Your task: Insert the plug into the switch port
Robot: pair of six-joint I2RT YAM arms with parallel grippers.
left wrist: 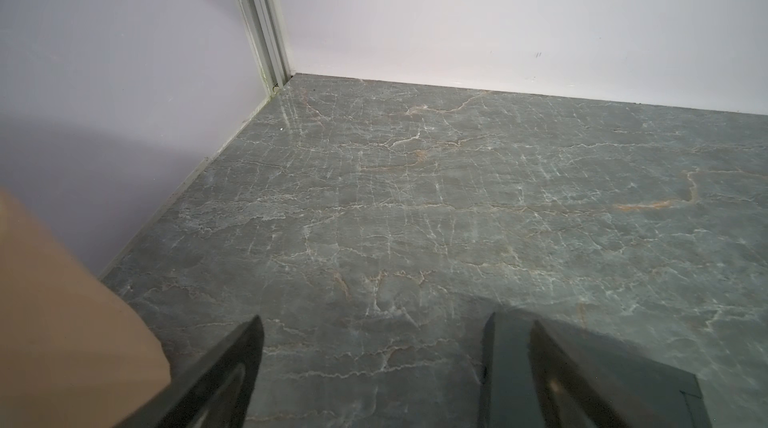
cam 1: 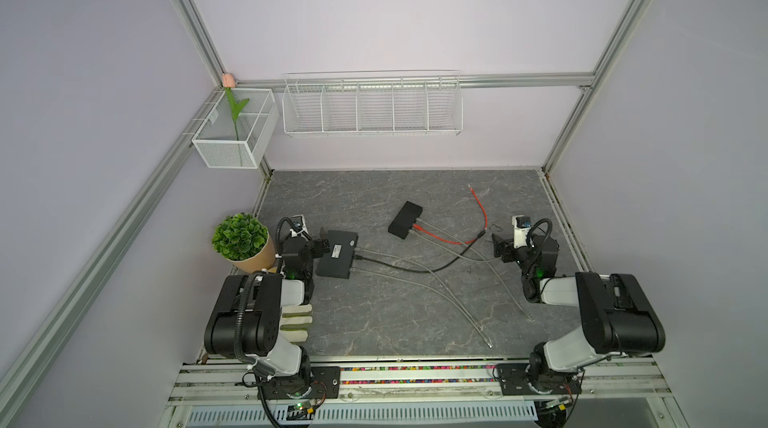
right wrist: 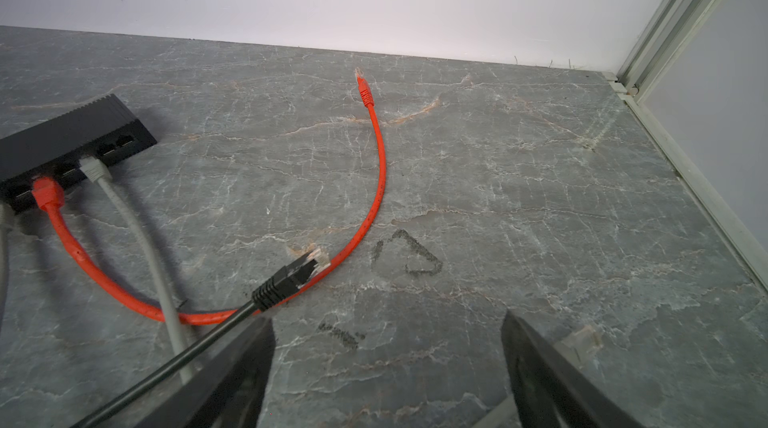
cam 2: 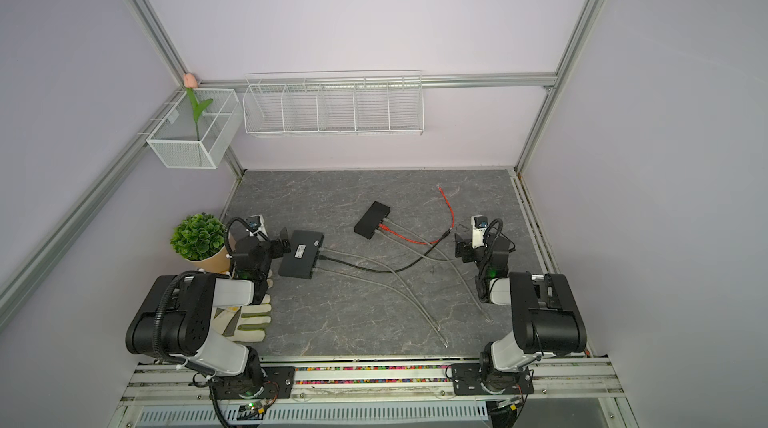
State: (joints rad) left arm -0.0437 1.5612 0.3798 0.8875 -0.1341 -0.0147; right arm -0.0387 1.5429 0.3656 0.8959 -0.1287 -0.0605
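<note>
Dial set on the tabletop (cam 1: 374, 322), 12 at the back wall. Black plug (right wrist: 307, 266) lies loose at about 2 o'clock. Its tip rests on the red cable (right wrist: 381, 172) and it is not in any port. Its black cable (cam 1: 382, 262) runs across to the bigger black box (cam 1: 337, 254) at 9 o'clock.

Small black switch (cam 1: 406, 220) sits near the middle, a bit toward 12. From the plug it is at 9–10 o'clock, well apart. In the right wrist view a red and a grey plug sit in its ports, with several ports open.

Right gripper (right wrist: 386, 320) is at 3 o'clock, jaws spread wide, nothing between them. The plug is just ahead of one finger and the black cable passes beside that finger.

Left gripper (left wrist: 374, 322) is at 9 o'clock, jaws spread too, empty. One finger is just beside the bigger box; contact I cannot tell.

Grey cables (cam 1: 453, 299) trail toward 5 o'clock, ends free. Potted plant (cam 1: 240, 237) at the 9 o'clock edge, glove (cam 1: 296, 322) at 8.
</note>
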